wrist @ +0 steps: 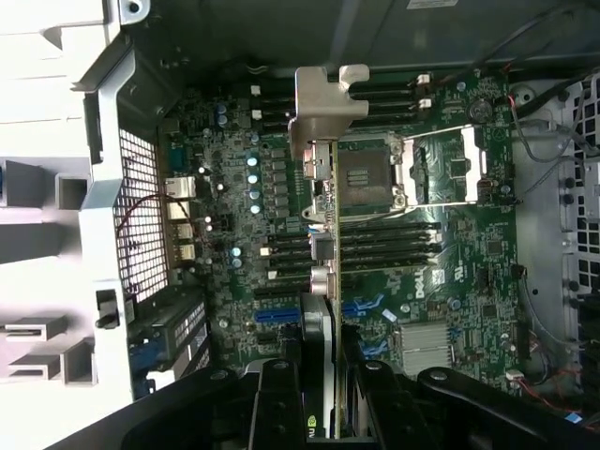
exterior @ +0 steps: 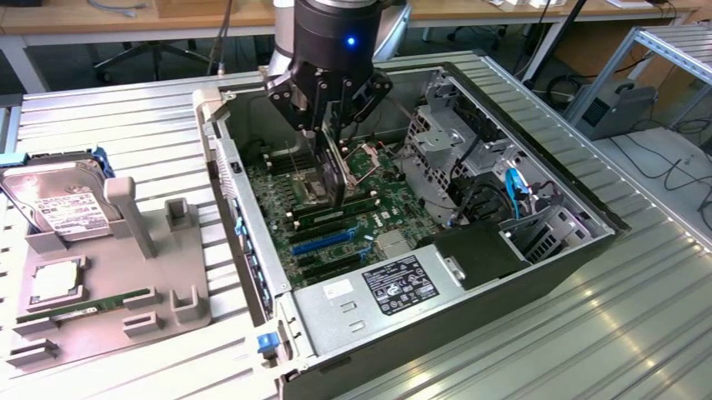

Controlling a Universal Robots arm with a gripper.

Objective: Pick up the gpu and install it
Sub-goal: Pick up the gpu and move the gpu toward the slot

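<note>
Holding: black two-finger gripper [exterior: 332, 137], jaws partway closed, clamped on the thin flat black-and-brown gpu card [exterior: 325, 183]
Card position: upright on edge, over the green motherboard [wrist: 234, 197] inside the open grey metal computer case [exterior: 534, 267]
Bracket: silver metal end plate [wrist: 323, 103], at the card end farthest from the fingers
Seating: cannot tell whether the card touches a slot
</note>
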